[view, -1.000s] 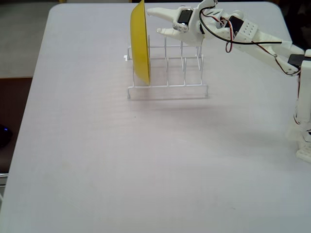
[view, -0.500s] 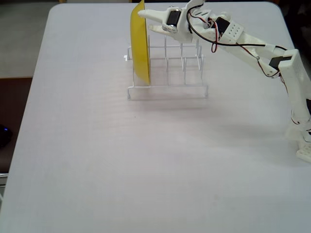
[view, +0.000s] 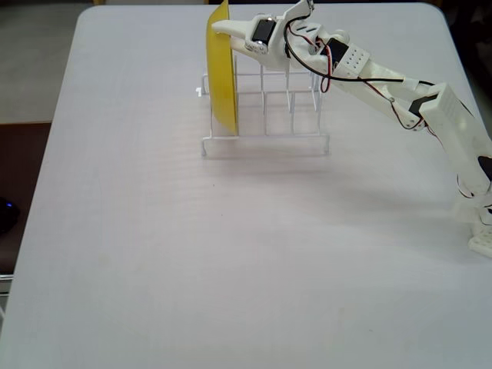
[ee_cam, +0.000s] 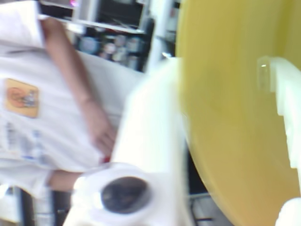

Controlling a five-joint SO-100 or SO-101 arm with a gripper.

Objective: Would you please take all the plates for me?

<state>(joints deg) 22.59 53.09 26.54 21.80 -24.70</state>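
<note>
Yellow plate, plain and round, stood on edge in rack near table's far edge; gripper fingers straddled its rim, grip unconfirmed.

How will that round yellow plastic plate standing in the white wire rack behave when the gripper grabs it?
The round yellow plastic plate looks thin and glossy, so probably light, stiff and slippery. Standing on edge in the white wire rack, it may roll or tip once lifted by the gripper.

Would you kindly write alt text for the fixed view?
A white robot arm reaches from the right, its pincer at the top edge of a yellow plate standing upright at the left end of a wire rack on a white table.
</note>
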